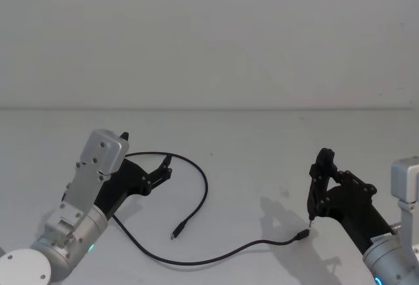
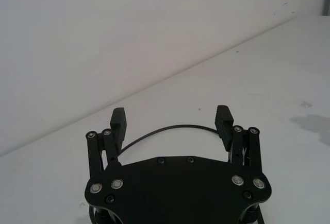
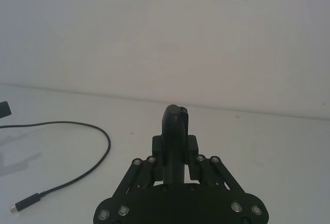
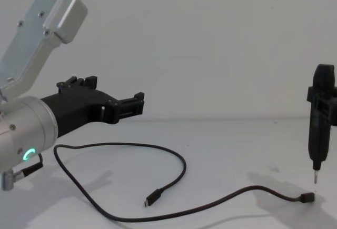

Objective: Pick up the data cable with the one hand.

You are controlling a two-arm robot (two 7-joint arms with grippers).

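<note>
White tabletop [image 1: 262,141]: data cable [image 1: 206,190], likely limp, light; pinch mid-loop. Left gripper [image 2: 171,122] spread wide, empty; right gripper [image 3: 175,149] clamps stick tool [image 4: 321,118].

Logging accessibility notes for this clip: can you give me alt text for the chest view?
A black data cable lies looped on the white table. The left gripper hovers above its left loop; at the right edge, the right gripper holds a slim stick tool, tip down near one plug.
</note>
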